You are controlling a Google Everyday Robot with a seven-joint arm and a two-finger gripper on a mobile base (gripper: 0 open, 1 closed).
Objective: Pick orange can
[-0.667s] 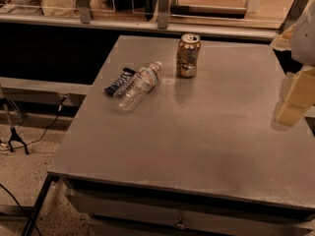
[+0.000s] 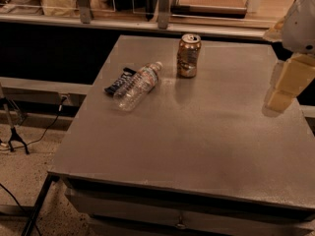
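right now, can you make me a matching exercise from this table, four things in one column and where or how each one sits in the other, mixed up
Things
1. can
2. bottle
3. wrapper
4. hand

Place or state
a. lying on its side, left part of the table
b. in the air at the table's right edge, apart from the rest
c. upright near the far edge
d. dark and flat, just left of the bottle

Pairs: 1-c, 2-a, 3-d, 4-b
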